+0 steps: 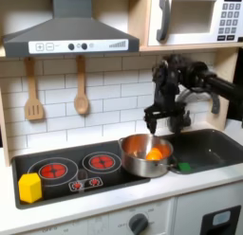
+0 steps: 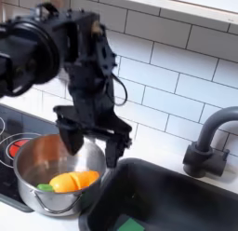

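Look at the silver pot [image 2: 58,171]. It sits on the right side of the toy stove [image 1: 71,172], with its edge close to the sink [image 2: 177,199]. Inside it you can see an orange thing [image 2: 72,182], maybe toy food, lying at the bottom with a small green bit next to it. The pot has high walls, so the food stays put and can't roll away.

Your claw [image 2: 90,137] hangs right above the pot, pointing down. Its two fingers [image 2: 68,137] are spread wide apart. There is nothing between them. The claw does not touch the pot or the orange thing; it is just over the back rim, near them. In the first exterior view the claw [image 1: 154,118] is also just above the pot [image 1: 146,154].

A yellow block [image 1: 29,188] stands at the first exterior view's left, on the front corner of the stove, well away from your claw. A wooden spatula and a wooden spoon hang on the tile wall behind. A dark tap [image 2: 206,142] stands by the sink at the second exterior view's right. A green thing lies in the sink; it is too small to tell what it is.
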Robot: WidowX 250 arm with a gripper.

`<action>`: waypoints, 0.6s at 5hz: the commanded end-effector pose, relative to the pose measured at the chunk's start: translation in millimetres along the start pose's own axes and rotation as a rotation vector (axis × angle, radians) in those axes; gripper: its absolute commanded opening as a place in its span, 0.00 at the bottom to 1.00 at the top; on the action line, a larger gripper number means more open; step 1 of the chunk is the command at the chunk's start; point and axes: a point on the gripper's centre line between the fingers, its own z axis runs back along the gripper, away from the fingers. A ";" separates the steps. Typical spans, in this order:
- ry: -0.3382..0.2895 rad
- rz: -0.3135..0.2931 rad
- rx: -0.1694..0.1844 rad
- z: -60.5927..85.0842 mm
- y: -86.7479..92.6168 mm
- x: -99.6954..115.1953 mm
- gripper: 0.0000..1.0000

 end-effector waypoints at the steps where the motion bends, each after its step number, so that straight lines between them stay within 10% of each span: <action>1: -0.026 0.178 0.077 15.8 47.3 1.5 1.00; 3: -0.030 0.324 0.142 18.2 85.9 -2.3 1.00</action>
